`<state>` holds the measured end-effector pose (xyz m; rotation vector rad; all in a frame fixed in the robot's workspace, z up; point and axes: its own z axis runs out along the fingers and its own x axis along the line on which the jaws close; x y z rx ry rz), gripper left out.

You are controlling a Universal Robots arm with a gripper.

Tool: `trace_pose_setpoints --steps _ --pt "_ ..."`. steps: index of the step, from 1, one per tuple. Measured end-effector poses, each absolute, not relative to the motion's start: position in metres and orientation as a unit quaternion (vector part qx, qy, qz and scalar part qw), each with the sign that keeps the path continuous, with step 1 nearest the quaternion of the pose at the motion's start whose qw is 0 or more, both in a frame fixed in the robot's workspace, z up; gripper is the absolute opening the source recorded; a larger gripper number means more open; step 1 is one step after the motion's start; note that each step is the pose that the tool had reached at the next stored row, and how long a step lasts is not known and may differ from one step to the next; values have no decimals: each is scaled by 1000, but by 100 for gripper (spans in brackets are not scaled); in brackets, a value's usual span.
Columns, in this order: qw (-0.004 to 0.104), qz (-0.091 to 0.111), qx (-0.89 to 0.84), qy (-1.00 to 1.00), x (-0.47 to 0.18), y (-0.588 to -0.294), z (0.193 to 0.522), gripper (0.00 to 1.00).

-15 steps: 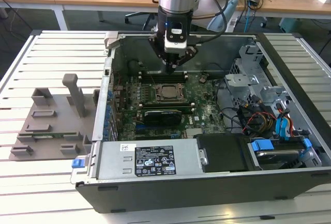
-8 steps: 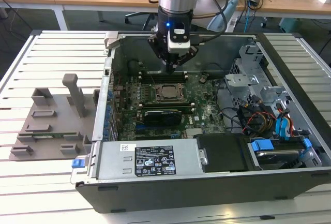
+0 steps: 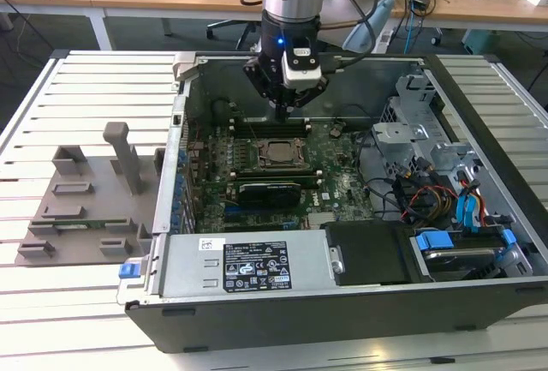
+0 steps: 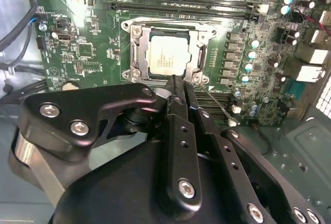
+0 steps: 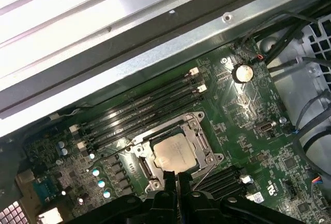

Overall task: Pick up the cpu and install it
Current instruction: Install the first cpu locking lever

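Now the gripper hovers inside the open computer case, just above the motherboard and beside the socket. In both wrist views the fingers are pressed together with what seems to be something thin between them, tips narrow. And the cpu, there it is: lying flat in the socket frame, silver top plate facing up, square within the metal bracket. In the first wrist view the cpu sits just beyond the fingertips, with the memory slots running alongside. Judging by this, the chip is already seated, so the fingers poised close over it seem to be holding something else. Out on the slatted worktop, the grey holder tray stands right beside the case.
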<state>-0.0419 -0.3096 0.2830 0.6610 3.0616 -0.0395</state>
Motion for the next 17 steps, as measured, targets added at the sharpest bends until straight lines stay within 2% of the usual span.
trace_pose_setpoints --steps 17 --pt "5 -7 110 994 -42 -310 283 16"
